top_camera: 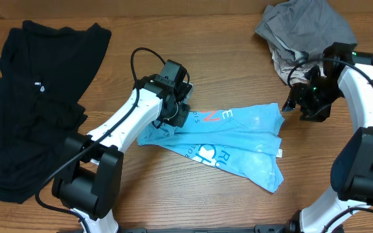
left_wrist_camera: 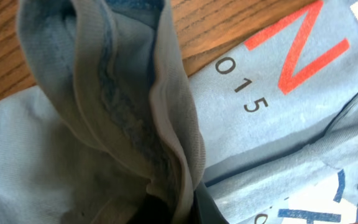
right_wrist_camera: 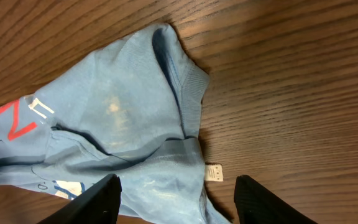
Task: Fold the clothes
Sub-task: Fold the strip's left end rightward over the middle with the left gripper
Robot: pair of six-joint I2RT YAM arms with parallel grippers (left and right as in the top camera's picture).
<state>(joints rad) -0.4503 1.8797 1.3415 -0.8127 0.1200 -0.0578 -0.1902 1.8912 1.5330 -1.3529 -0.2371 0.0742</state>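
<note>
The light blue T-shirt (top_camera: 232,139) lies crumpled across the middle of the table, its lettering partly showing. My left gripper (top_camera: 173,120) is at the shirt's left end, shut on a bunched fold of it; in the left wrist view the gathered blue cloth (left_wrist_camera: 135,118) rises straight out of the gripper (left_wrist_camera: 185,208). At the shirt's right edge my right gripper (top_camera: 300,107) hovers open. Its fingers (right_wrist_camera: 98,199) are just right of the blue cloth (right_wrist_camera: 123,118) and further back than a small white tag (right_wrist_camera: 214,173), without touching them.
A large black shirt (top_camera: 37,97) is spread over the left side of the table. A grey garment (top_camera: 306,26) with a beige piece (top_camera: 280,61) under it is heaped at the back right, close behind my right arm. Bare wood shows in front.
</note>
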